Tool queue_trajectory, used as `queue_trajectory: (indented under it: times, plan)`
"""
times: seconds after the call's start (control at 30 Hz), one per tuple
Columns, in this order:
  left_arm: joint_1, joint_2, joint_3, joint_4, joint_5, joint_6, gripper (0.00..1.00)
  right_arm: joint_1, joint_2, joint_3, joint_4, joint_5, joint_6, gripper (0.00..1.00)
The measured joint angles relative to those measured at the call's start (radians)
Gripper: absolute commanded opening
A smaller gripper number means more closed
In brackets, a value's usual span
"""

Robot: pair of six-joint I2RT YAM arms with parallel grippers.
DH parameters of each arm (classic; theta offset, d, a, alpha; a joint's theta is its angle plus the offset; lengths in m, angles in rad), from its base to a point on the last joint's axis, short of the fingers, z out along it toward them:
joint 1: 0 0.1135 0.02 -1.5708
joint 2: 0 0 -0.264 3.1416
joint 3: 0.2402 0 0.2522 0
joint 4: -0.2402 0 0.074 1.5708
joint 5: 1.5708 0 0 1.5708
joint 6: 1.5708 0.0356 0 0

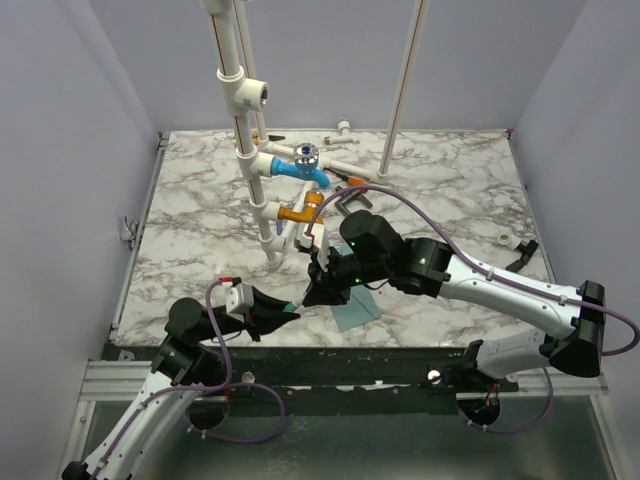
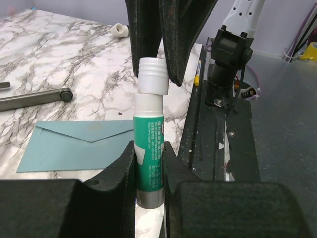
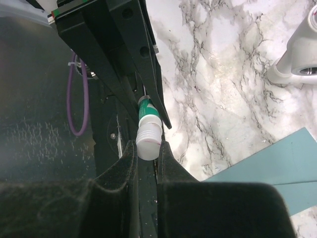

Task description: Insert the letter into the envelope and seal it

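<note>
The teal-blue envelope (image 1: 357, 311) lies flat near the table's front edge, its pointed flap crease showing in the left wrist view (image 2: 74, 144); a corner shows in the right wrist view (image 3: 277, 168). The tan letter is not in view. My left gripper (image 1: 283, 313) is shut on the body of a green glue stick (image 2: 148, 129), held just left of the envelope. My right gripper (image 1: 318, 290) meets it from the other end, its jaws closed on the stick's white cap (image 2: 152, 69), also seen in the right wrist view (image 3: 148, 141).
A white PVC pipe rig with a blue valve (image 1: 300, 165) and an orange fitting (image 1: 300, 212) stands at the table's middle back. A white tape roll (image 1: 505, 238) lies at the right. A grey bar (image 2: 34, 97) lies beyond the envelope. The black front rail (image 2: 218, 148) runs beside the grippers.
</note>
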Motion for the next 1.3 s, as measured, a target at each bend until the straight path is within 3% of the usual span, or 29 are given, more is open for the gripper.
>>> queue_trajectory:
  times: [1.3]
  plan:
    - [0.002,-0.013,-0.031,-0.075,0.003,0.024,0.00,-0.017,0.130,0.015,0.025,-0.099,-0.036,0.01]
